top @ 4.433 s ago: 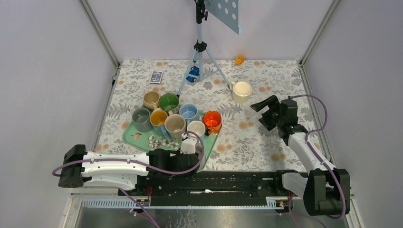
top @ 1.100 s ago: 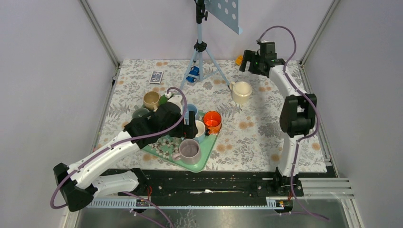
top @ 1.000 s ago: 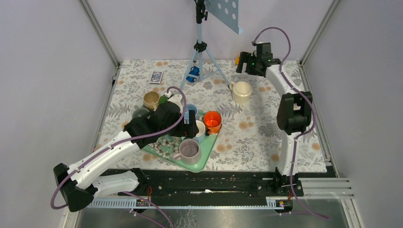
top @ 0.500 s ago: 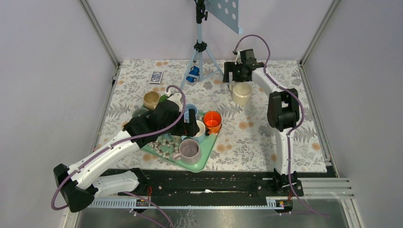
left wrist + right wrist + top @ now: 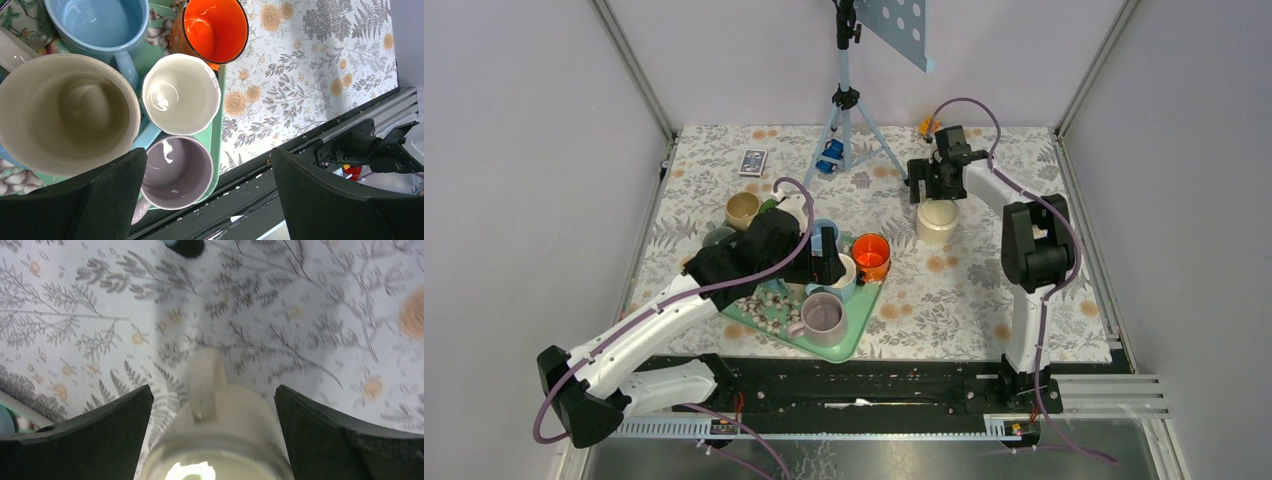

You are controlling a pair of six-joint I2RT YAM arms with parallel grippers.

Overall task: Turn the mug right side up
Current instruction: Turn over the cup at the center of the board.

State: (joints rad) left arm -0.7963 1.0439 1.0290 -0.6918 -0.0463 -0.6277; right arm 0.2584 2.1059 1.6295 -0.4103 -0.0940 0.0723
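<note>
— Looking upper right in the overhead view, we see one glossy cream mug [image 5: 935, 222] on the floral counter [image 5: 964, 290].
— Our right end effector [image 5: 212, 390] gapes wide astride it; our left end effector [image 5: 209, 150] gapes above five glazed mugs [image 5: 181, 94].

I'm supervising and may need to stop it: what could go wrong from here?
The open right tool hangs over the handle of the cream mug. Closing on the glossy, rounded wall could make it slip or skid.
The tripod stands close by, so flipping the mug might strike a leg.
The open left tool hangs just above the crowded mugs on the tray. A dip could knock them.
</note>
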